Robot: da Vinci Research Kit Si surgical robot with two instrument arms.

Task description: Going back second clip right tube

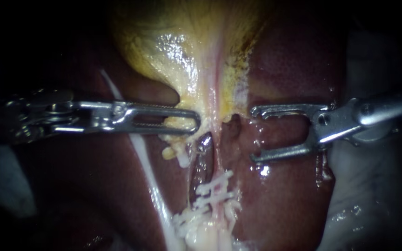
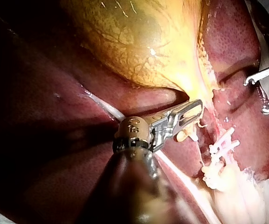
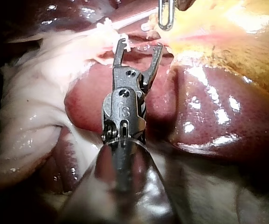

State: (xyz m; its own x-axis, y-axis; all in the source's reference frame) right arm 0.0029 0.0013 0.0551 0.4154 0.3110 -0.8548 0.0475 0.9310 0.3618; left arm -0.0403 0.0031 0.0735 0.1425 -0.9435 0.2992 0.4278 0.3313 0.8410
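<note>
Two slender steel instruments are in view: the left instrument (image 1: 194, 122) and the right instrument (image 1: 253, 135). There is one yellow glistening gallbladder (image 1: 173, 42) and one smooth dark red liver (image 1: 294, 60). One thin white strand of tissue (image 1: 143, 153) runs from far left to near centre. The white plastic clips (image 1: 215, 188) near the centre number at least two; they overlap, so the exact count cannot be told.

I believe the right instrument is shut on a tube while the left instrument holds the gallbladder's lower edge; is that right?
Not quite: the endoscope view shows the right instrument wide open, gripping nothing. The left instrument does hold the gallbladder by its lower edge.
</note>
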